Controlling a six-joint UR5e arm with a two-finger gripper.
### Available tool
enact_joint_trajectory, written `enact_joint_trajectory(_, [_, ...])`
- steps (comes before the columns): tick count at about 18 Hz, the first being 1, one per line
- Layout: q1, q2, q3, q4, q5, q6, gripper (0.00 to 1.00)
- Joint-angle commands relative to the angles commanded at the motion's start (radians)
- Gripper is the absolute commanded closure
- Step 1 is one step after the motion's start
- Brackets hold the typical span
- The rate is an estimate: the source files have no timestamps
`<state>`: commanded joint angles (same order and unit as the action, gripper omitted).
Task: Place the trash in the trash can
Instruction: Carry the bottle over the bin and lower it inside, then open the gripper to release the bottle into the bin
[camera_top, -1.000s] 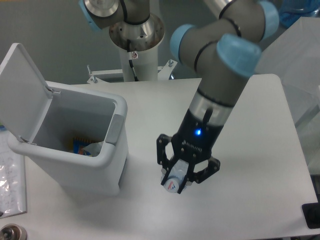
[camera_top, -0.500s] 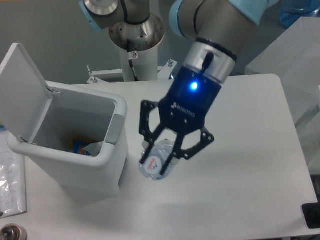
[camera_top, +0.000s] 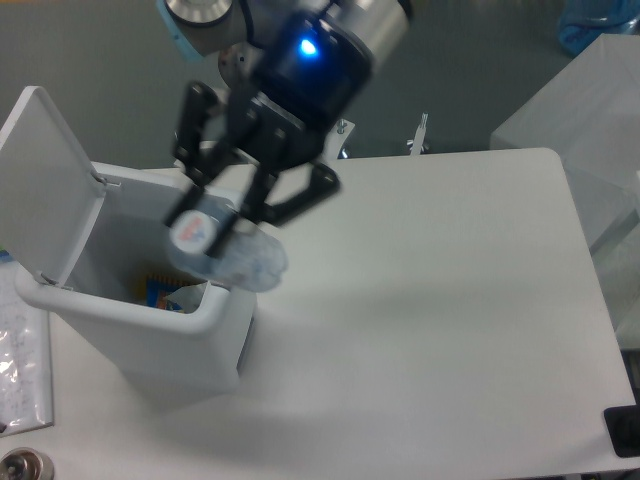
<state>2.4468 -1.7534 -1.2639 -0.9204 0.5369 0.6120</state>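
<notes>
My gripper (camera_top: 222, 205) is shut on the clear crushed plastic bottle (camera_top: 225, 253) with a red-and-white label, and holds it in the air over the right rim of the trash can (camera_top: 215, 315). The can is a white boxy bin at the left with its lid (camera_top: 40, 180) hinged up and open. Inside the bin, at the bottom, lies some trash, including a whitish crumpled piece (camera_top: 188, 296) and something blue and orange (camera_top: 158, 290). The grey tab on the rim is hidden behind the bottle.
The white table (camera_top: 430, 330) spreads to the right of the bin. The arm's white base post (camera_top: 275, 130) stands at the back. A clear plastic sheet (camera_top: 22, 365) lies at the far left, and a black object (camera_top: 622, 430) at the bottom right corner.
My gripper has risen from the table with the bottle in it and swung left and back, from the table's middle to above the open bin's right rim.
</notes>
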Motion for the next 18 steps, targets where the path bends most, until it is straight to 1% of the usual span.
enact_joint_trajectory(2, [-0.012, 0.006, -0.029, 0.002, 0.002, 0.003, 0.96])
enact_joint_trajectory(5, [-0.035, 0.02, -0.09, 0.012, 0.003, 0.014, 0.96])
enact_joint_trajectory(6, [-0.035, 0.022, -0.115, 0.024, 0.003, 0.014, 0.93])
enact_joint_trajectory(7, [-0.037, 0.025, -0.133, 0.037, 0.003, 0.014, 0.82])
enact_joint_trajectory(9, [-0.051, 0.026, -0.163, 0.038, 0.003, 0.014, 0.65])
enact_joint_trajectory(10, [-0.06, 0.026, -0.172, 0.038, 0.005, 0.014, 0.53])
enact_joint_trajectory(11, [-0.066, 0.026, -0.179, 0.038, 0.005, 0.012, 0.5])
enact_joint_trajectory(12, [-0.066, 0.026, -0.187, 0.038, 0.005, 0.012, 0.44])
enact_joint_trajectory(14, [-0.066, 0.025, -0.196, 0.038, 0.009, 0.014, 0.11])
enact_joint_trajectory(15, [-0.066, 0.022, -0.199, 0.04, 0.009, 0.014, 0.05])
enact_joint_trajectory(16, [-0.066, 0.019, -0.2, 0.041, 0.011, 0.014, 0.02])
enact_joint_trajectory(17, [-0.066, 0.015, -0.2, 0.044, 0.014, 0.014, 0.0])
enact_joint_trajectory(18, [-0.061, 0.009, -0.2, 0.044, 0.017, 0.015, 0.0])
